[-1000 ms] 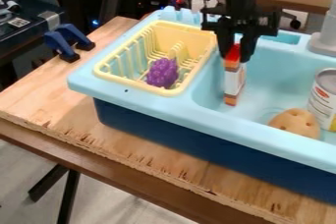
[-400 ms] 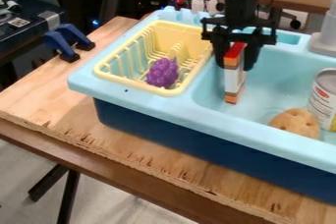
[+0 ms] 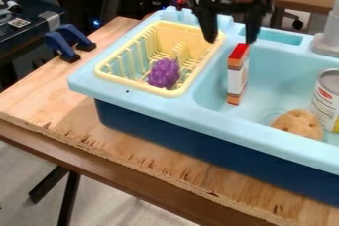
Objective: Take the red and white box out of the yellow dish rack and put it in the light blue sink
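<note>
1. Hanging at the upper middle of the frame, my jaws stand spread, pinching nothing.
2. The box (image 3: 237, 79) stands upright in the sink (image 3: 278, 79), just right of the frame's centre; its red top lies below the gap between my jaws, closer to the picture's right-hand one.
3. Its long axis runs up and down, roughly along the way my jaws point.
</note>
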`<state>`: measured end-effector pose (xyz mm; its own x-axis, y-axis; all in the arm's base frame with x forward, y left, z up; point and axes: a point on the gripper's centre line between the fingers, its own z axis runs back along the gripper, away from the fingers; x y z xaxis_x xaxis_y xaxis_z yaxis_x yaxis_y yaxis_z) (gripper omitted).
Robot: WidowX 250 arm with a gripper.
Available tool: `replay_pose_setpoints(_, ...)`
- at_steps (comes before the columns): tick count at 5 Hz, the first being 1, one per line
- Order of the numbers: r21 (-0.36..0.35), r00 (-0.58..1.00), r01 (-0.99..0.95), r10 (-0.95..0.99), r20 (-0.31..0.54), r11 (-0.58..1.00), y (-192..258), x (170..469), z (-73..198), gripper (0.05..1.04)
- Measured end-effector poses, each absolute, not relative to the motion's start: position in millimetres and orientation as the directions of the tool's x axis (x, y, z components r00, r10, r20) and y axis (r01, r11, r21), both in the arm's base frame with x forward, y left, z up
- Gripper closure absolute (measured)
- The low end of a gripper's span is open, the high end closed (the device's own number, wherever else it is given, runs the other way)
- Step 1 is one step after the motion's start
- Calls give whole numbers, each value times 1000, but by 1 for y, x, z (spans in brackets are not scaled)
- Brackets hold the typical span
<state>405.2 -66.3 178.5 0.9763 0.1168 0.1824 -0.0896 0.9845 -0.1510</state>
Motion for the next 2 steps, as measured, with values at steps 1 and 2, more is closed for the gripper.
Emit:
replay_pose_setpoints(1,-142,974,-103,129,188,985,-58,401,185,81)
replay_pose_setpoints(2,-68,984,-80,90,153,994,-65,391,188,81)
